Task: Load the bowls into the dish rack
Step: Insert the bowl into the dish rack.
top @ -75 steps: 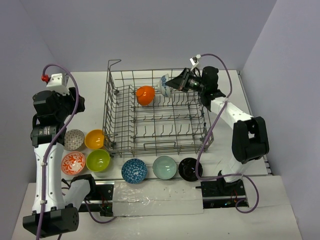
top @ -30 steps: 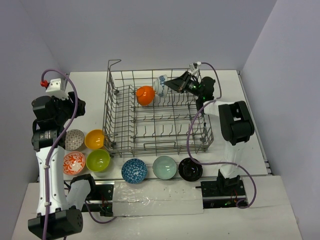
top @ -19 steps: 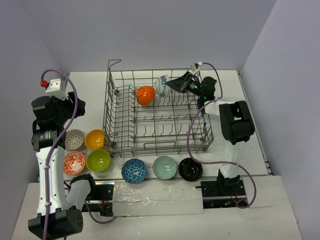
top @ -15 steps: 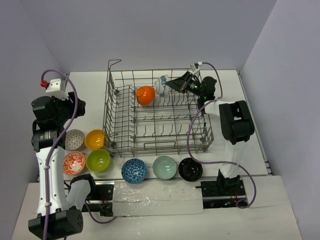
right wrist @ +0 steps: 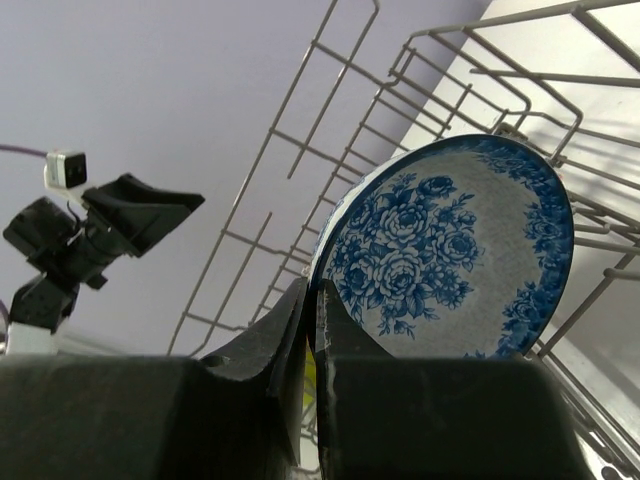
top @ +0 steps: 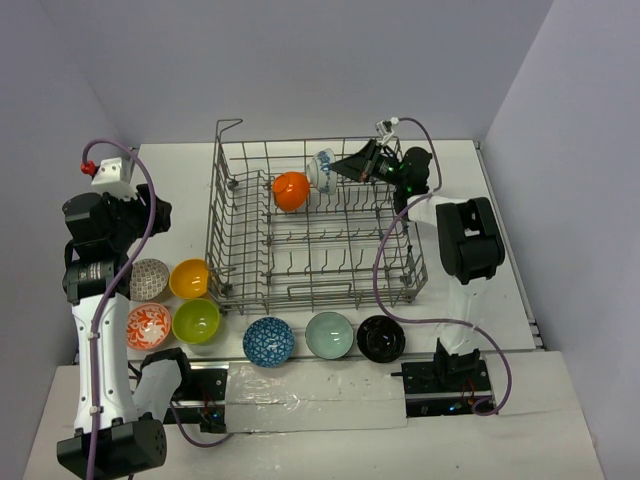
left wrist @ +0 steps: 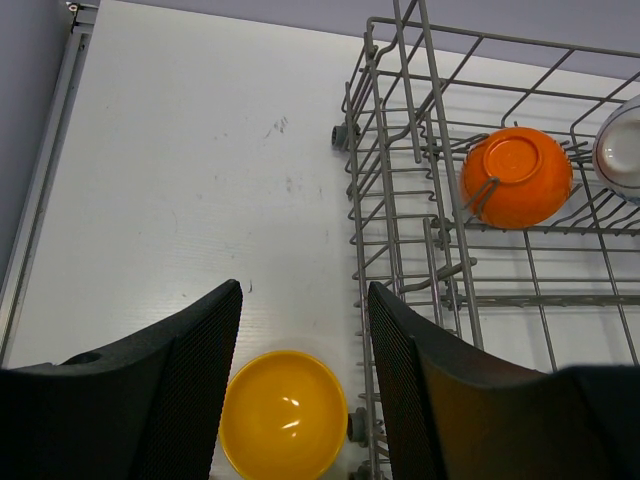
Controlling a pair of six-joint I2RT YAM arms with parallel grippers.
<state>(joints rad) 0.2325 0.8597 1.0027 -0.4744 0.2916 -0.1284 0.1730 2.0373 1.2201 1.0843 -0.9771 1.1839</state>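
My right gripper [top: 341,167] [right wrist: 312,292] is shut on the rim of a white bowl with blue flowers [top: 322,168] [right wrist: 450,250]. It holds the bowl on edge over the back row of the grey wire dish rack [top: 330,291] [right wrist: 300,100], just right of an orange bowl [top: 290,191] [left wrist: 515,176] that stands tilted among the tines. My left gripper [top: 150,213] [left wrist: 303,290] hangs open and empty left of the rack [left wrist: 440,270], above a yellow bowl [top: 189,278] [left wrist: 283,412].
On the table left of the rack lie a white-patterned bowl [top: 148,279], a red-and-white bowl [top: 147,325] and a lime bowl [top: 196,320]. Before the rack's front sit a blue-patterned bowl [top: 268,341], a teal bowl [top: 329,334] and a black bowl [top: 381,338].
The right arm folded its elbow back and carried the floral bowl slightly left toward the orange bowl; in the last half second it barely moved. The left arm stays still.
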